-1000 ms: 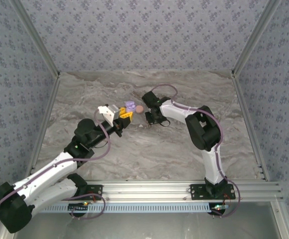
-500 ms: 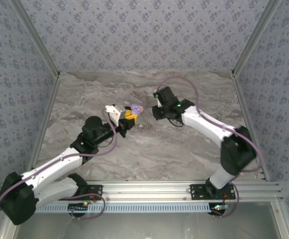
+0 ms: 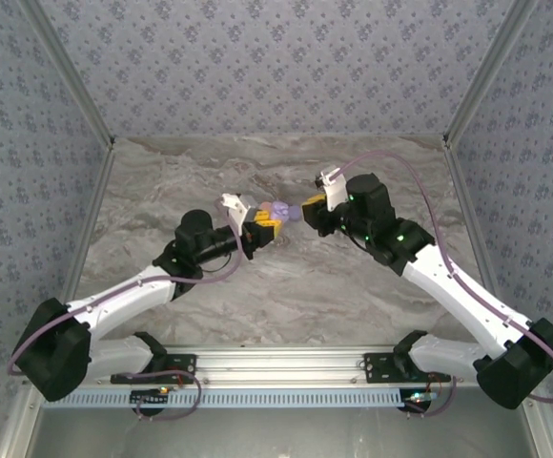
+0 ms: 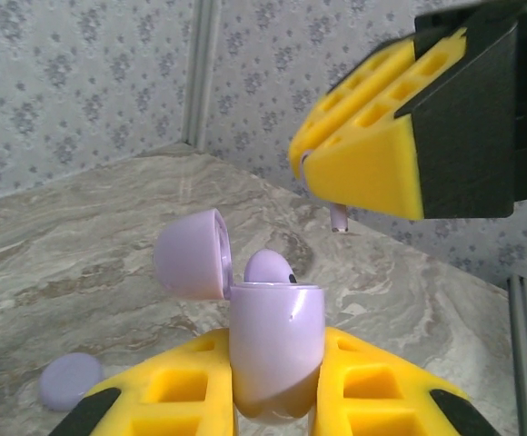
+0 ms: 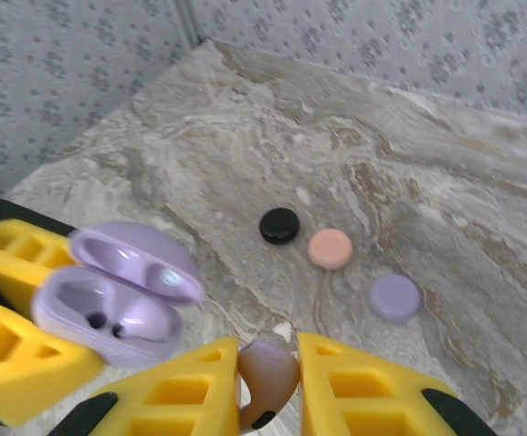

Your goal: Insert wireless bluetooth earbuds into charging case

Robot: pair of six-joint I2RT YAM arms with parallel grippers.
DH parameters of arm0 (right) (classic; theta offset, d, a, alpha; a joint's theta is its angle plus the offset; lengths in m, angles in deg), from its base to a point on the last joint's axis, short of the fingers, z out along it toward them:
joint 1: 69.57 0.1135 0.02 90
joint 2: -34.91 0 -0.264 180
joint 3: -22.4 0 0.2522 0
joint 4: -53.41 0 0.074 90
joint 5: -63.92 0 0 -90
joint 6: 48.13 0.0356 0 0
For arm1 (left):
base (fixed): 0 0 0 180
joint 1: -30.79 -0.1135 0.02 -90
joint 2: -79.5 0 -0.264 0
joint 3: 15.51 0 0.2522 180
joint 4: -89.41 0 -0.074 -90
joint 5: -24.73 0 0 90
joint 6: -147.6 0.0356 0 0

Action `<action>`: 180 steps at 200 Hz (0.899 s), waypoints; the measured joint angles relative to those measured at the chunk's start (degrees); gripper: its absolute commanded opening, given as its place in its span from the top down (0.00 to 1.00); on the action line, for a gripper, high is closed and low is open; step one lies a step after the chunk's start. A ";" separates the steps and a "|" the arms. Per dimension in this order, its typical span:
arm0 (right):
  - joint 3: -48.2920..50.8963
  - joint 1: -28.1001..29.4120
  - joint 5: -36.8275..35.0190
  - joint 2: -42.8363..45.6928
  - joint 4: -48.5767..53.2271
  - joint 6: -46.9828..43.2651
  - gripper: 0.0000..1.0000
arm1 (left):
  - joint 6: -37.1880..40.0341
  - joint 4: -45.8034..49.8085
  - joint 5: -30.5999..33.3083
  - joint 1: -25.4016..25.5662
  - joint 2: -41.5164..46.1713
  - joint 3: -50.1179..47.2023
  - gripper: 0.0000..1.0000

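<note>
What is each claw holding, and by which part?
Left claw clamps the open lilac case by its lower body. Right claw pinches an earbud by its body, stem protruding.

Left hand (image 3: pixel 266 222) grips lilac case (image 3: pixel 278 209); right hand (image 3: pixel 306 211) near.

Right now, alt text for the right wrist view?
The right gripper pinches a mauve earbud beside the open lilac charging case held by the left gripper. Beyond, a black disc, a pink disc and a lilac disc lie on the marble table.
</note>
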 measured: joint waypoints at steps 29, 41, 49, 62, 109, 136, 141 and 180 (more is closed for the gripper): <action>0.00 1.11 1.95 0.02 -0.92 -1.62 0.78 | 0.02 -0.24 -2.14 0.22 -0.61 0.46 1.00; 0.00 1.53 2.32 0.02 -1.38 -2.16 0.78 | 0.02 -0.24 -2.51 0.37 -0.63 0.46 1.00; 0.00 1.75 2.45 0.02 -1.57 -2.40 0.78 | 0.02 -0.22 -2.69 0.48 -0.63 0.46 1.00; 0.00 2.12 2.75 0.00 -1.97 -2.75 0.78 | 0.04 -0.24 -2.99 0.52 -0.63 0.46 1.00; -0.13 3.02 3.52 -0.50 -3.17 -3.02 0.78 | 0.02 -0.31 -3.56 0.52 -1.11 0.90 1.00; -0.13 3.02 3.91 -1.01 -3.82 -2.99 0.78 | 0.02 -0.31 -3.67 0.63 -1.27 1.14 1.00; -0.13 3.02 3.91 -1.07 -3.98 -2.99 0.78 | 0.02 -0.31 -3.69 0.70 -1.29 1.14 1.00; -0.13 3.13 3.89 -1.57 -4.94 -2.99 0.78 | 0.00 -0.33 -3.85 0.79 -1.31 1.16 1.00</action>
